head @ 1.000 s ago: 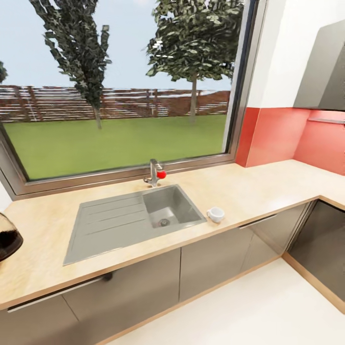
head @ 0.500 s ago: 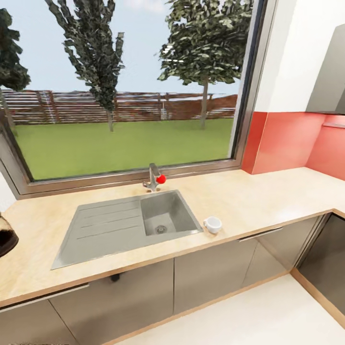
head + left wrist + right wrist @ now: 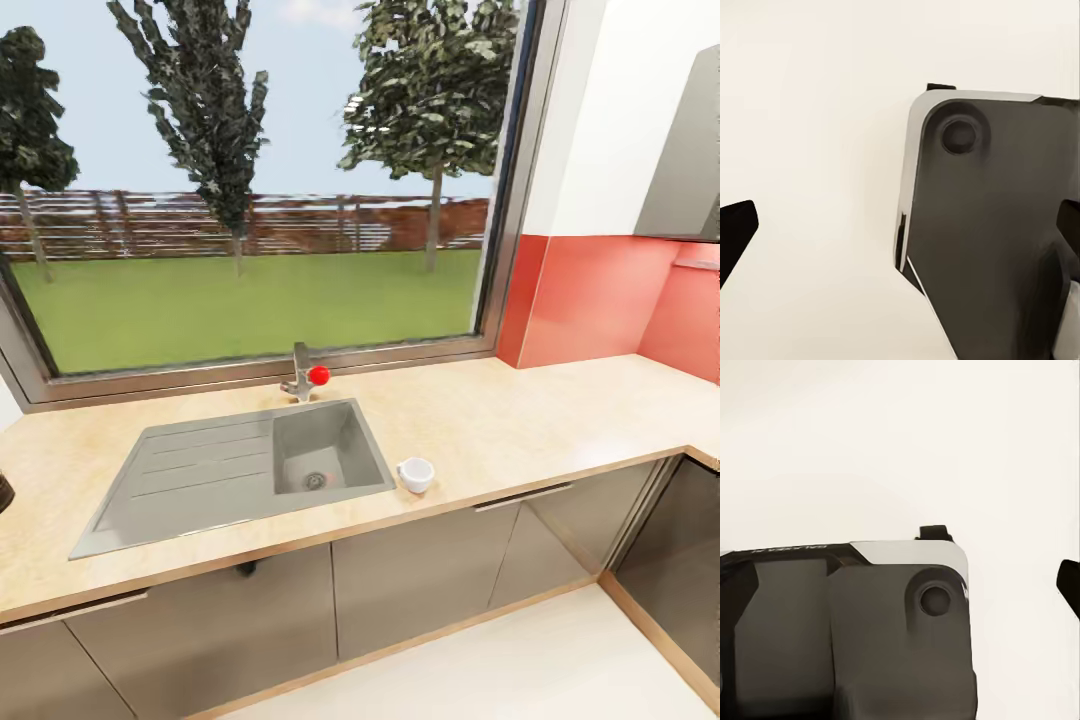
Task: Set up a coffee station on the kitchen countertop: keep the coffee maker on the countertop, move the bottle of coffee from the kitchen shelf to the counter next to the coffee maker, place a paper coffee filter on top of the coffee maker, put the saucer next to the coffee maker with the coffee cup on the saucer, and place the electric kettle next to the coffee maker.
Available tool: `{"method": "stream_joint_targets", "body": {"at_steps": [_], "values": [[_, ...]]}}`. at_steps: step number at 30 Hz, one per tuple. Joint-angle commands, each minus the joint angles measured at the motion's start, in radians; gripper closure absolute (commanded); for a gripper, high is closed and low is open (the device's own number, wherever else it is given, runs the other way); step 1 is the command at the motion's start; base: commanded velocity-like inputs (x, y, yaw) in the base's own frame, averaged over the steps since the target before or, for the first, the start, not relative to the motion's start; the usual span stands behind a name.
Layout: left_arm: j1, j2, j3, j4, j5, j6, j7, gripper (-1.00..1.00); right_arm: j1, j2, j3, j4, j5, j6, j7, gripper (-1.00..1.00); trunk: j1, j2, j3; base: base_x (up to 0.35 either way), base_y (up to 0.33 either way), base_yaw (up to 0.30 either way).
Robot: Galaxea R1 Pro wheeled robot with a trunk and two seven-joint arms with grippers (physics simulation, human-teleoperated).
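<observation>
The kitchen countertop (image 3: 520, 420) of light wood grain runs under a big window over dark grey cabinets. A small white coffee cup (image 3: 415, 474) stands on it near the front edge, just right of the steel sink (image 3: 320, 455). A sliver of something dark and rounded (image 3: 3, 492) shows at the far left edge of the worktop; I cannot tell what it is. In the left wrist view my left gripper (image 3: 900, 225) is open over pale floor with nothing between its fingers. The right gripper (image 3: 904, 581) is open too, also holding nothing.
A tap with a red knob (image 3: 318, 375) stands behind the sink, whose drainboard (image 3: 185, 480) lies to its left. The counter turns a corner at the right under a red backsplash (image 3: 590, 300) and a grey wall cabinet (image 3: 690, 160). Pale floor (image 3: 480, 670) lies before the cabinets.
The whole head view has shifted, so the camera has moved: sink and cup now sit further left in the picture, and the dark rounded thing has slid almost out at the left edge.
</observation>
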Motion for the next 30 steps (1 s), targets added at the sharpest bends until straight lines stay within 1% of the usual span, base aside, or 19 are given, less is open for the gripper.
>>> {"method": "stream_joint_targets", "body": {"at_steps": [1, 5, 18, 30], "values": [[-0.001, 0.000, 0.008, 0.001, 0.001, -0.003, -0.005, -1.00, -0.001, 0.000, -0.008, 0.001, 0.007, -0.003, -0.001, -1.00, 0.001, -0.002, -0.002, 0.000, -0.301, 0.041], [-0.001, 0.001, 0.008, 0.001, 0.001, -0.003, -0.005, -1.00, -0.001, 0.000, -0.008, 0.001, 0.007, -0.003, -0.001, -1.00, 0.001, -0.002, -0.002, 0.000, -0.300, 0.177], [-0.001, 0.001, 0.009, 0.001, 0.001, -0.003, -0.005, -1.00, -0.001, 0.000, -0.008, 0.001, 0.007, -0.003, -0.002, -1.00, 0.001, -0.002, -0.005, 0.000, -0.301, 0.260], [-0.001, 0.001, 0.009, 0.001, 0.001, -0.003, -0.005, -1.00, -0.001, -0.001, -0.008, 0.001, 0.008, -0.003, -0.002, -1.00, 0.001, -0.002, -0.006, 0.080, -0.308, 0.018]]}}
